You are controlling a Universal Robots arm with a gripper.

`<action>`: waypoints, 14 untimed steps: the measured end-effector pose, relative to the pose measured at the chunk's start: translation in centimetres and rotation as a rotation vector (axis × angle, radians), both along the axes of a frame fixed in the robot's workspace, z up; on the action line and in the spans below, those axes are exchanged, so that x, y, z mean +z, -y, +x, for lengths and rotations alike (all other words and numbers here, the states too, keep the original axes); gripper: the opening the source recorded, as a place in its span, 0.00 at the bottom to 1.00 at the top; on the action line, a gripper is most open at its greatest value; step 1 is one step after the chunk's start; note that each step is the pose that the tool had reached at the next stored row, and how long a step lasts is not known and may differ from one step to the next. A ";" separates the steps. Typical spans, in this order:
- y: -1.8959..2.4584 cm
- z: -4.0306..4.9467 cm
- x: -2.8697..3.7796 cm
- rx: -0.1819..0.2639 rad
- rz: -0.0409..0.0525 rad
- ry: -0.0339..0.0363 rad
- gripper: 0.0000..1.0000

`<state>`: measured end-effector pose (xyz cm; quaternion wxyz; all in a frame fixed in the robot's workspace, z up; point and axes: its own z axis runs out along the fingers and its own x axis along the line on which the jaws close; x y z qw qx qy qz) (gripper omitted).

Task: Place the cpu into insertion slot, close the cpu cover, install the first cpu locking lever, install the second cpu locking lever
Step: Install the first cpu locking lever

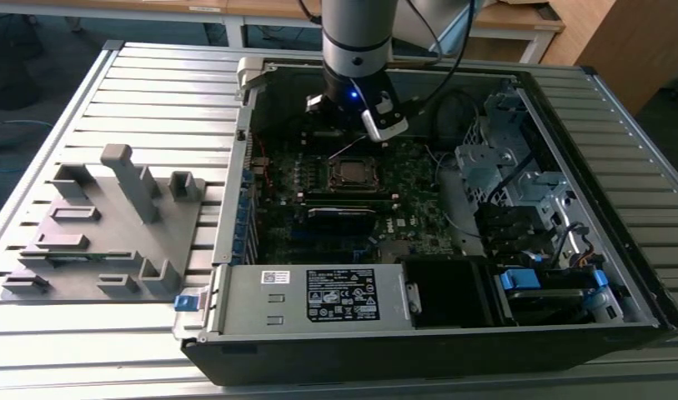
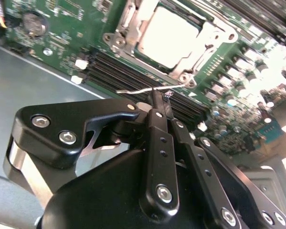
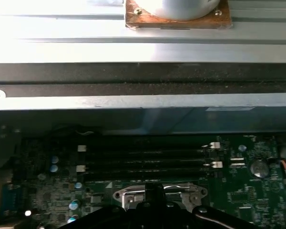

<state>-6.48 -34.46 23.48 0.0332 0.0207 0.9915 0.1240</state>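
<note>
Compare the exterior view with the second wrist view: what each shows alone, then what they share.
Exterior view: grey slatted metal table, grey moulded fixture tray on that view's left, open black computer case, labelled silver power supply. Second wrist view: round silver coin battery, white slot clips. Both: black end effector over the green motherboard, its tip by a thin silver wire lever, near the dull silver square cpu inside its silver metal frame cover.
</note>
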 end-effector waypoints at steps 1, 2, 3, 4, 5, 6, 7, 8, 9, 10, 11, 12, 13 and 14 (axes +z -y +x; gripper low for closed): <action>0.00 0.00 -0.01 0.000 0.0001 0.0121 0.10; 0.00 0.00 -0.03 0.000 0.0001 0.0193 0.10; 0.00 0.01 -0.04 0.000 0.0002 0.0213 0.10; -0.01 0.01 -0.04 0.000 0.0002 0.0215 0.10; 0.00 0.01 -0.04 0.000 0.0002 0.0217 0.10; 0.00 0.00 -0.04 0.000 0.0001 0.0219 0.10; 0.00 0.00 -0.04 0.000 0.0001 0.0221 0.10; 0.00 0.00 -0.04 0.000 0.0001 0.0221 0.10; 0.00 0.00 -0.04 0.000 -0.0002 0.0220 0.10; 0.00 0.00 -0.05 0.000 -0.0007 0.0220 0.10; 0.00 0.00 -0.07 0.000 -0.0012 0.0220 0.10; 0.00 0.00 -0.08 0.000 -0.0016 0.0220 0.10; 0.00 0.00 -0.11 0.000 -0.0014 0.0221 0.10; 0.00 0.00 -0.15 0.000 -0.0014 0.0222 0.10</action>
